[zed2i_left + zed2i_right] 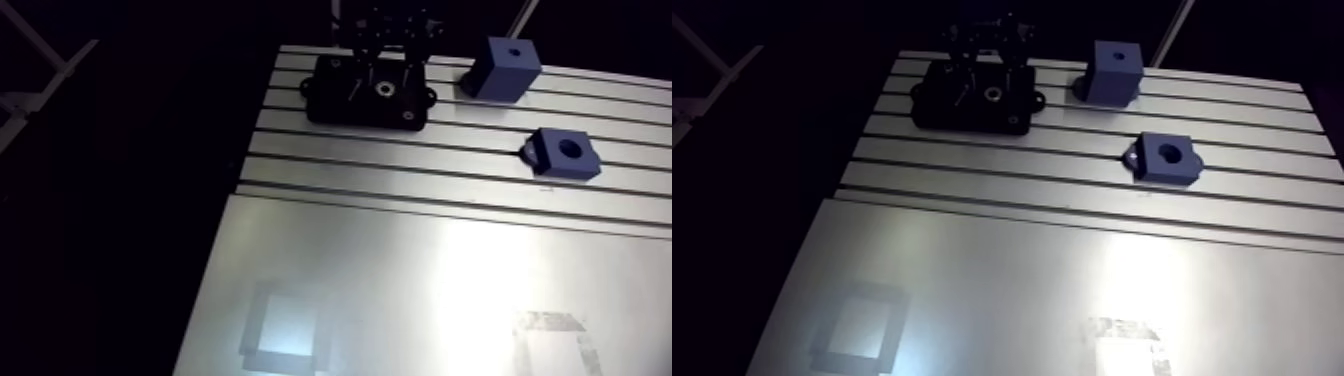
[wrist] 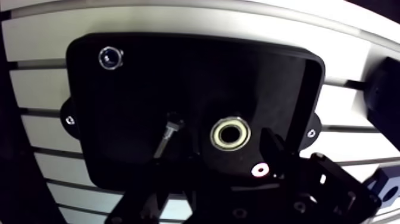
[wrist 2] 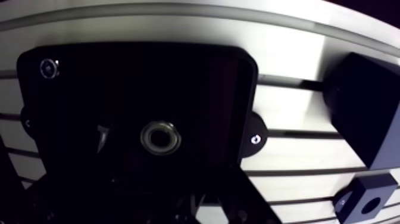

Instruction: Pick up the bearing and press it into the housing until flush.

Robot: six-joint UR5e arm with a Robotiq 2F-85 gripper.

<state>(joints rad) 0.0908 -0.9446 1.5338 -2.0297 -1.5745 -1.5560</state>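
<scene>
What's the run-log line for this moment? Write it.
phase: pre-grasp | bearing: lying in black tray, not held | blue blocks: two, beside tray

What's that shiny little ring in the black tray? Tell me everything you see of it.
The ring is small, round and metallic: a pale shiny band around a dark central hole. It lies flat in the black tray, hole facing up, with a thin metal pin beside it, not touching.
</scene>
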